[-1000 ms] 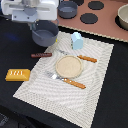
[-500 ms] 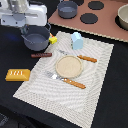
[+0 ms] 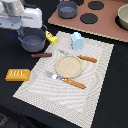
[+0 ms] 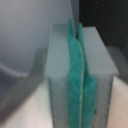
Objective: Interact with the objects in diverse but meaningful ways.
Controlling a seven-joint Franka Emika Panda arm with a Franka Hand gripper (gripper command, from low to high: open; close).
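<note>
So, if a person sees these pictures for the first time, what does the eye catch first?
Probably the white robot arm at the exterior view's upper left, hanging over the dark grey two-handled pot. Next comes the pale striped placemat in the middle, with the round tan plate between a wooden-handled knife and fork. The orange ridged bread loaf stands out on the dark table to the mat's left.

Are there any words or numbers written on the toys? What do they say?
No words or numbers can be read anywhere.
Yellow packet: it has a red mark, too small and blurred to read.
Pale blue carton: no print can be made out.
Orange bread loaf: only ridges, no writing.
Wrist view: blurred, no text shows.
</note>
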